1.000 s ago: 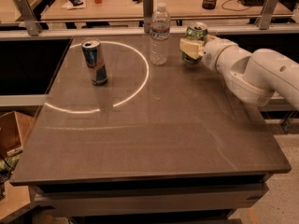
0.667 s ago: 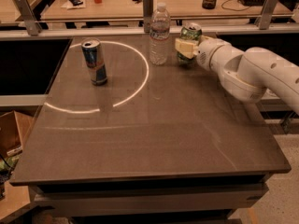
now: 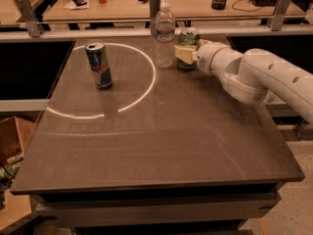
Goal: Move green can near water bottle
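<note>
The green can [image 3: 188, 37] stands upright at the far side of the table, just right of the water bottle [image 3: 165, 35], a clear bottle with a white cap and label band. My gripper [image 3: 186, 54] reaches in from the right on a white arm. Its pale fingers [image 3: 185, 53] are opening around the can's middle. The can's silver top shows above the fingers. The can is a short gap from the bottle and does not touch it.
A slimmer blue-and-silver can [image 3: 99, 65] stands at the left of the brown table [image 3: 156, 136], inside a bright arc of light. Metal rail posts [image 3: 25, 14] line the far edge. A cluttered desk lies beyond.
The gripper has carried the green can a little leftward, closer to the water bottle. The bottle has shifted slightly left, and the blue-and-silver can has not moved.
</note>
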